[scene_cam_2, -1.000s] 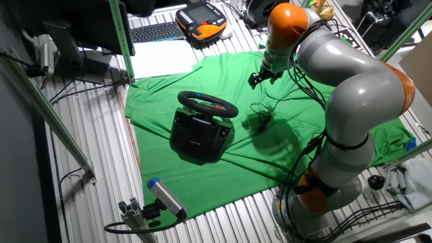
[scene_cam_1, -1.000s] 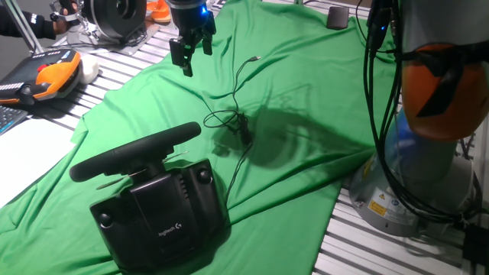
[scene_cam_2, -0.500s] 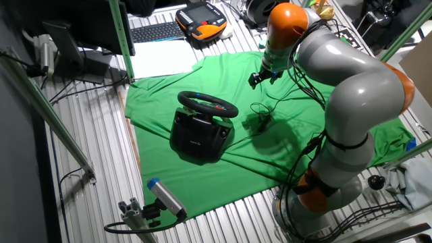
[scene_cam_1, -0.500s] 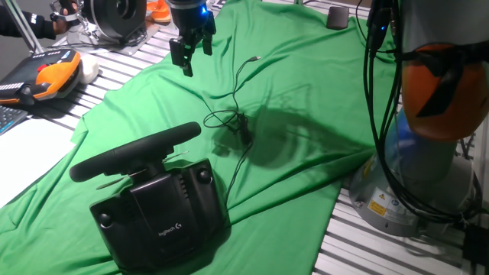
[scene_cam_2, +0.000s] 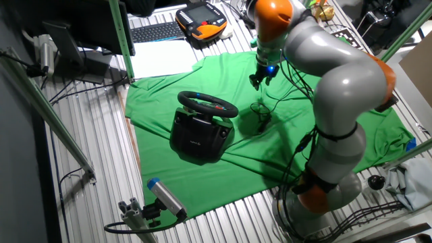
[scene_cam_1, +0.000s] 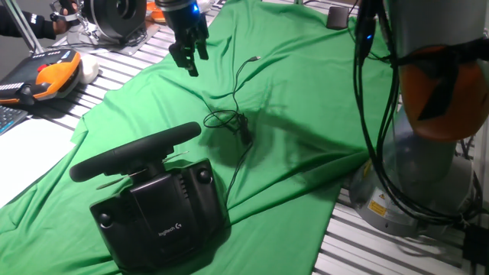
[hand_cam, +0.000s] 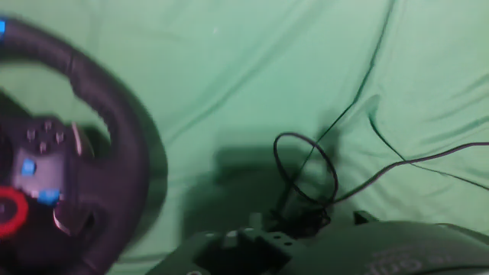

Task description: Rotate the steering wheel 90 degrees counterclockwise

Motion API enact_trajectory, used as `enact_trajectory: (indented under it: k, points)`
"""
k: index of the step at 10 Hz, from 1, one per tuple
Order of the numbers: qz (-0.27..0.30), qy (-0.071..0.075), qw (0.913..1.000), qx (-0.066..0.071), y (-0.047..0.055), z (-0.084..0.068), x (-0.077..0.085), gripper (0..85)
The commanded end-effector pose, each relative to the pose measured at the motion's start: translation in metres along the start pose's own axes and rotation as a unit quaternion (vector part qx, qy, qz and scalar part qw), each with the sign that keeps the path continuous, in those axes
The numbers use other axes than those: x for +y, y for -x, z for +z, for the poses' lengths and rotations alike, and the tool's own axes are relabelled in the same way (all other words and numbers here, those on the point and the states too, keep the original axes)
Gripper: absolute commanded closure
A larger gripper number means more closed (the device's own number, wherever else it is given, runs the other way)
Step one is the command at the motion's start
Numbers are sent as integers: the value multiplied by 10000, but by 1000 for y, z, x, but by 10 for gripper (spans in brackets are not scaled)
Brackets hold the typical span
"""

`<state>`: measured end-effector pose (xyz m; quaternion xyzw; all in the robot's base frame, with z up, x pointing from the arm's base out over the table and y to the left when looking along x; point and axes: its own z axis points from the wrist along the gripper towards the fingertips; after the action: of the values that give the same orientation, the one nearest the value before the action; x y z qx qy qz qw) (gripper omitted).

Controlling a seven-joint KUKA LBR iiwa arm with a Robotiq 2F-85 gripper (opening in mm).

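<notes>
The steering wheel (scene_cam_1: 137, 150), a black rim seen edge-on, sits on its boxy black base (scene_cam_1: 164, 214) with a small white logo, on the green cloth near the front left. In the other fixed view the steering wheel (scene_cam_2: 207, 104) lies left of the arm. My gripper (scene_cam_1: 189, 59) hangs in the air at the far end of the cloth, well behind the wheel, open and empty; it also shows in the other fixed view (scene_cam_2: 258, 79). The hand view is blurred and shows the wheel's rim (hand_cam: 107, 114) and hub buttons at the left.
A loose black cable with a loop (scene_cam_1: 229, 120) lies on the cloth (scene_cam_1: 306, 84) between gripper and wheel, and shows in the hand view (hand_cam: 306, 172). An orange-and-black pendant (scene_cam_1: 52, 76) and a round black-and-silver device (scene_cam_1: 114, 14) stand at the back left. The arm's base (scene_cam_1: 416, 164) is at the right.
The arm has swung, its upper joints shifting left. The gripper has turned and moved slightly down over the far cloth. The steering wheel has not moved.
</notes>
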<state>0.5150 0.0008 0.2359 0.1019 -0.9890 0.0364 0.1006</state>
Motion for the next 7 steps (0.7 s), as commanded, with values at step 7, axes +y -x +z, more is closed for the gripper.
enact_trajectory:
  k: [7]
  points:
    - [-68, -7, 10000, 64, 0, 0, 0, 850]
